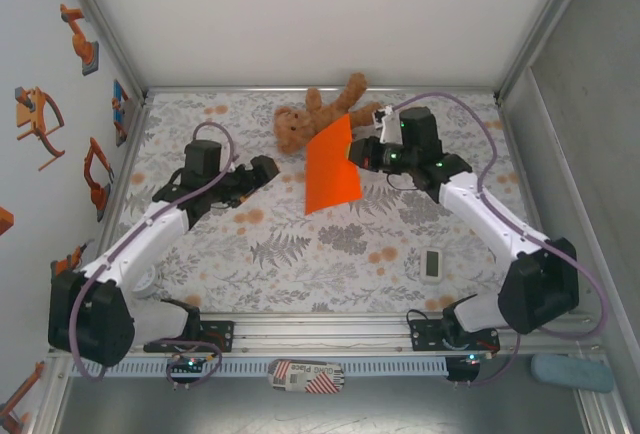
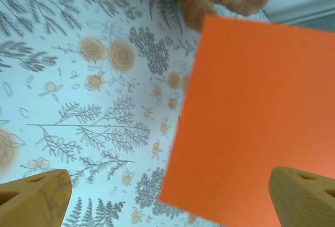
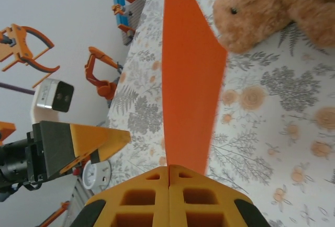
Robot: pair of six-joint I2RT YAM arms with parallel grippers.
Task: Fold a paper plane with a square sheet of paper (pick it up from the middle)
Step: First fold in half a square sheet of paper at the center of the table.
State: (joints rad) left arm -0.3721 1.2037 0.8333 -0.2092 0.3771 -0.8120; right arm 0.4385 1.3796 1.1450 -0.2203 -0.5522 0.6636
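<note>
Right gripper (image 3: 169, 172): fingers pressed together, clamped on one edge of the square sheet of paper (image 1: 333, 166). Holds it off the desk (image 1: 300, 254), roughly mid-desk towards the far side, between the two arms in the top view. Sheet flat and uncreased as far as visible, bright orange. Seen nearly edge-on from the right wrist, rising away from the closed fingertips. Far corner overlaps the teddy bear (image 1: 310, 119) in the top view; contact between them impossible to judge.

Left gripper (image 1: 268, 169): wide open, holding nothing. Points at the sheet's left edge from just beside it, no contact visible from above. In the left wrist view, both yellow fingertips (image 2: 31, 198) at the bottom corners, spread far apart, orange sheet beyond them and above the floral desk cover.

Teddy bear: brown, lying at the far edge of the desk. Small white gadget (image 1: 432, 264): flat on the desk, near the right arm, well apart from the sheet.
</note>
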